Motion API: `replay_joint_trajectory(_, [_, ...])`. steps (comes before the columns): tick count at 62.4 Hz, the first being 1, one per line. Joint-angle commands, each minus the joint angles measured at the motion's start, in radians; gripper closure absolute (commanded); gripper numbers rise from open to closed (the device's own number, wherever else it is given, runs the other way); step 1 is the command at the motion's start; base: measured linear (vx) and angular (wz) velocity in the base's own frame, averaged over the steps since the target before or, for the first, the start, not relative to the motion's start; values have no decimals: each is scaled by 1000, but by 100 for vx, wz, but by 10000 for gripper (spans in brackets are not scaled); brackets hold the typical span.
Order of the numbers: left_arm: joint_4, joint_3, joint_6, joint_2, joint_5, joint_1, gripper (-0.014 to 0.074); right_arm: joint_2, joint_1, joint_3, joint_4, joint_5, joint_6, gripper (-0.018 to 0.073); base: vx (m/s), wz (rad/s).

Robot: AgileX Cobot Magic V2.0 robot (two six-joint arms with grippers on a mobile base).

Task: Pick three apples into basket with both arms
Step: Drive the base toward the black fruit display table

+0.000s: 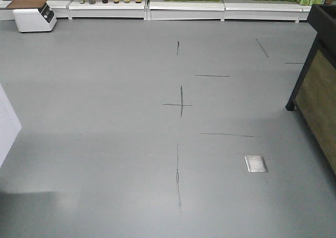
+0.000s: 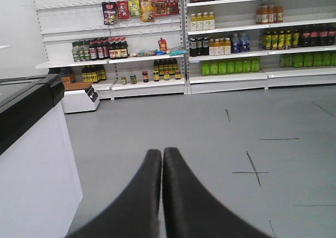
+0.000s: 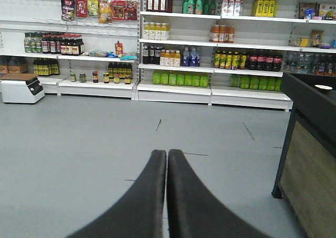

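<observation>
Left gripper: black, wedge-shaped tapering fingers pressed together; white counter to its left; right gripper looks alike, also pressed together; wooden-sided stand to its right.

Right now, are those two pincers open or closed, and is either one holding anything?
Left pincer: closed, holding nothing.
Right pincer: closed, holding nothing.

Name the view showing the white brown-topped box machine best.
Exterior front-facing: the white brown-topped box machine shows whole, from above. Left wrist view has it side-on, beyond a black-topped white counter; right wrist view, against the left frame edge.
</observation>
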Motion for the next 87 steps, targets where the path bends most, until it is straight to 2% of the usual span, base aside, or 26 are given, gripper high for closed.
replay_joint_trajectory(1, [-8,27,-12,-22,-75,1,603,-9,-2,10,-5,-71,0,563,16,-4])
replay_joint_trajectory(45, [-8,27,-12,-22,-75,1,603,-9,-2,10,-5,-71,0,563,20,-10])
replay_joint_trajectory(87, [-8,27,-12,-22,-75,1,603,-9,-2,10,-5,-71,0,563,22,-23])
